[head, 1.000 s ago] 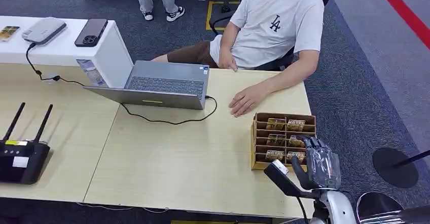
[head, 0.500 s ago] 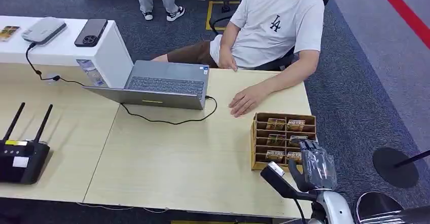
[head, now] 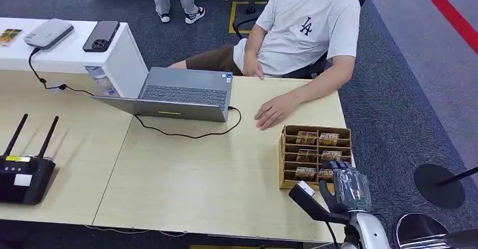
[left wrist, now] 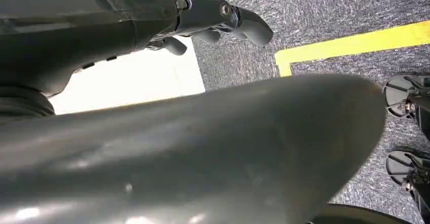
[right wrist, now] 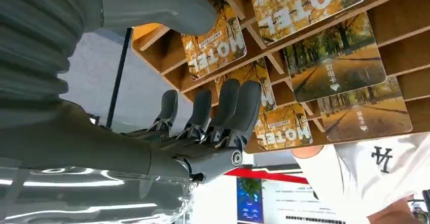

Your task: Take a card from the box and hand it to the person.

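Head view: right hand (head: 345,182) hovers at the near right corner of the box (head: 286,158), over its nearest row.
Right hand: fingers (right wrist: 238,107) half bent and side by side, thumb (right wrist: 162,3) apart; nothing held.
Left hand (left wrist: 223,21): fingers partly curled above carpet; it grips nothing.
Box: wooden, slotted, on the table (head: 197,176) at its right edge.
Cards (right wrist: 334,57): lie in the slots, printed with autumn trees, several reading "HOTEL".
Person (head: 307,29): seated behind the table; one hand (head: 271,114) flat on it, near the box.
Laptop (head: 180,94): open, left of that hand.
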`<action>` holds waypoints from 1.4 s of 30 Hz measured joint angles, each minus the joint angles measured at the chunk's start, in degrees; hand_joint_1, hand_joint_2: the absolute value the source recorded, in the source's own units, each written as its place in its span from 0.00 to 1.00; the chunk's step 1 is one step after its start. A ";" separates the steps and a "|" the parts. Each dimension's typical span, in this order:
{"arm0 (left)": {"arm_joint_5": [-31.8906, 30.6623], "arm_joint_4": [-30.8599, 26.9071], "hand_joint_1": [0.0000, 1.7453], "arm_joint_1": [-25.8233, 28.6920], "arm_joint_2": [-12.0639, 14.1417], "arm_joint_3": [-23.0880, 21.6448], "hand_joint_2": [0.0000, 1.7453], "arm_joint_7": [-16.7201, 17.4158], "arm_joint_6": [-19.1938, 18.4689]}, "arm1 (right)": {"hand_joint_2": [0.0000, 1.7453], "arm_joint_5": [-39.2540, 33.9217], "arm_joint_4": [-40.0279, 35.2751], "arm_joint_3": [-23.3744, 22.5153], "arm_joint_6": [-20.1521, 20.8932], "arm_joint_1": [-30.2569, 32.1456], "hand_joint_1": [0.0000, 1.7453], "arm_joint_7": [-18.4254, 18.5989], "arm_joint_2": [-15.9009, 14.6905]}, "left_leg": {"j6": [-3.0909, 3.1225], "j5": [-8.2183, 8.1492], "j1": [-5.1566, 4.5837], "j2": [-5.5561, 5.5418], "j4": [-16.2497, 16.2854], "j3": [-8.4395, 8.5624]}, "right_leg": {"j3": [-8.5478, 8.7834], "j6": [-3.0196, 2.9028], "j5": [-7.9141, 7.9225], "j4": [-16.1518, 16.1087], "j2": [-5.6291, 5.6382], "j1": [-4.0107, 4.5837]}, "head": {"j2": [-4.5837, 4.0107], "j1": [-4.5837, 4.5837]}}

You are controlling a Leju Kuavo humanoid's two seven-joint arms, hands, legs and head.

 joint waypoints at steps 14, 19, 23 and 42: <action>-0.20 0.00 0.00 -0.02 0.00 0.00 0.00 -0.35 -0.11 | 1.00 -0.33 1.81 -0.52 -0.07 -0.32 0.46 -0.17 0.00 | 0.00 0.00 0.00 0.00 0.00 0.00 | 0.00 0.00 0.00 0.00 0.00 0.00 | 0.00 0.00; -0.20 0.00 0.00 -0.01 0.00 0.00 0.00 -0.35 -0.17 | 1.00 -0.33 2.14 -0.52 -0.18 -0.66 0.47 -0.33 0.00 | 0.00 0.00 0.00 0.00 0.00 0.00 | 0.00 0.00 0.00 0.00 0.00 0.00 | 0.00 0.00; -0.17 0.00 0.00 -0.01 0.00 0.00 0.00 -0.35 -0.18 | 1.00 -0.33 2.29 -0.52 -0.17 -0.87 0.50 -0.50 0.00 | 0.00 0.00 0.00 0.00 0.00 0.00 | 0.00 0.00 0.00 0.00 0.00 0.00 | 0.00 0.00; -0.20 0.00 0.00 -0.01 0.00 0.00 0.00 -0.50 -0.20 | 1.00 -0.41 2.29 -0.63 -0.61 -1.03 0.59 -0.57 0.00 | 0.00 0.00 0.00 0.00 0.00 0.01 | 0.00 0.00 0.00 0.00 0.00 0.00 | 0.00 0.00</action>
